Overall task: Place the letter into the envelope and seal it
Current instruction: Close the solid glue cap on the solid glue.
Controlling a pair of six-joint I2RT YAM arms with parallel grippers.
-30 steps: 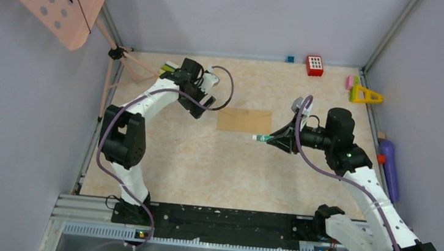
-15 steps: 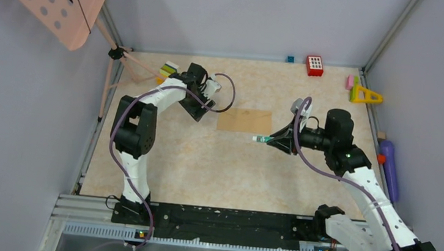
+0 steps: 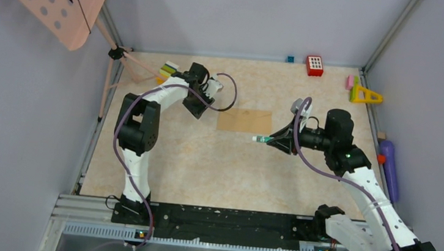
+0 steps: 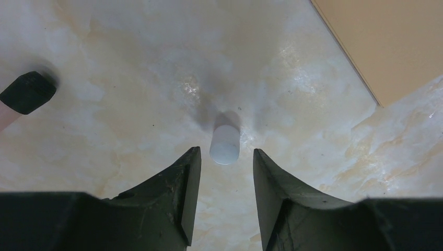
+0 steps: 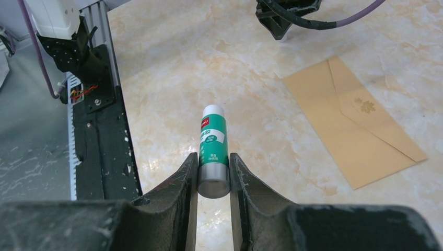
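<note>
Nearest the bench's (image 3: 204, 160) near edge, my right gripper (image 5: 213, 158) is pinching a glue stick (image 5: 213, 137) by its grey base. I hold it level above the bench, right of the middle, with the white end pointing towards the left edge. I judge I hold it there so its cap can be put back on. Its label is green with a white band of small print and a red mark, all too small to read. Just beyond the stick, the envelope (image 5: 347, 123) lies flat around the middle of the bench. Its pointed flap is folded down, and there is a small gold leaf emblem (image 5: 364, 106) on the flap. No letter shows, so I cannot tell whether it is already inside. Farther on, off the envelope's left end, my left gripper (image 4: 225, 151) points down at the bench with its jaws spread and holding nothing. A small white cylinder (image 4: 225, 145) stands just ahead of its tips. This is likely the stick's cap, and I judge that picking it up is the step in hand. It carries no writing. A red block (image 3: 315, 65) sits at the far edge, and a yellow triangle (image 3: 365, 95) sits towards the far right corner.
</note>
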